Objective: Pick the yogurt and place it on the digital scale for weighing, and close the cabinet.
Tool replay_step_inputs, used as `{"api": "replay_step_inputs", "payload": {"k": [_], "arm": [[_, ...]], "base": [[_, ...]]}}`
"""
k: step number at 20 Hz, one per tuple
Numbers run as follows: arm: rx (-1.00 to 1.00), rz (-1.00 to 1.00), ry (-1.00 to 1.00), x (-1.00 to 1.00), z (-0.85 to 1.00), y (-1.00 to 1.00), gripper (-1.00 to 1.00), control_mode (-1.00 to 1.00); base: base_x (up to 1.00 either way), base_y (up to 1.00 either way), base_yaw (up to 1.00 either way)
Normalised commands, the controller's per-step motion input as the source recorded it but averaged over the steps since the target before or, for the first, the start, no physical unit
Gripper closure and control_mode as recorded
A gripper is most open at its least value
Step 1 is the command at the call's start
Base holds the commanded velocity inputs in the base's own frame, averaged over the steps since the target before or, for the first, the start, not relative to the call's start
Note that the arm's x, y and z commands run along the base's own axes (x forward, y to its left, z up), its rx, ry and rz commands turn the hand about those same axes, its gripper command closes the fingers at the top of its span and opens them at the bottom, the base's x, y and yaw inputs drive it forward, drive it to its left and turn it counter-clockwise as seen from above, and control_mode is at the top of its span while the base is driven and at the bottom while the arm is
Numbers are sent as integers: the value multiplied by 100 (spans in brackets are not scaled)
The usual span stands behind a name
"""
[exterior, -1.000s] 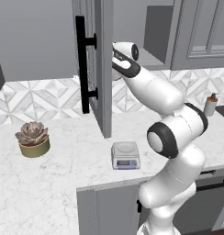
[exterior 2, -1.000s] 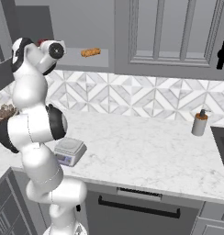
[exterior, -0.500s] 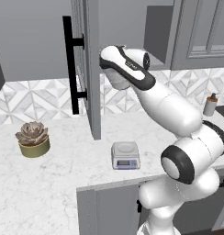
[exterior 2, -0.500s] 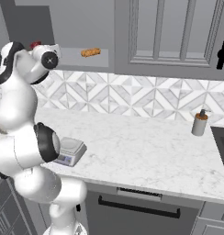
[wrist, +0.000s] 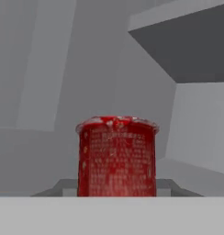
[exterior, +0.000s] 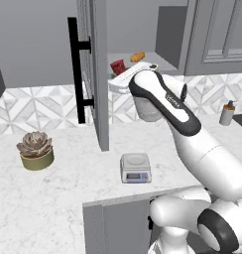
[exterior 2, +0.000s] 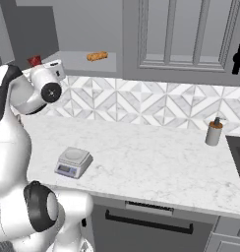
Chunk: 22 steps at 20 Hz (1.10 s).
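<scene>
Pincer clamped on yogurt [wrist: 116,156] at shelf's front edge (door [exterior: 95,74] open). Lift clear, keep upright, lower centred onto scale [exterior: 135,167] platter.

Veined white marble counter [exterior: 68,198]; glossy printed red yogurt [wrist: 117,157]

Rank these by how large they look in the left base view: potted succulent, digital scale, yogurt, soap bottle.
1. Potted succulent
2. Digital scale, close to the succulent
3. Yogurt and soap bottle look alike; both are farther away, so unranked.
</scene>
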Motion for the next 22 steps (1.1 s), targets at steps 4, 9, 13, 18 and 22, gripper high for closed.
{"api": "replay_step_inputs", "payload": {"k": [4,9,13,18,22], "arm": [[8,4,0,-95,0,-57,100,-100],[24,30,-6,-61,-5,-66,100,-100],[11,39,0,-7,-34,-41,100,-100],[0,37,-2,1,-54,-83,100,-100],[0,38,-10,-1,-81,-89,100,-100]], "base": [[0,0,0],[0,0,0],[0,0,0],[0,0,0],[0,0,0]]}}
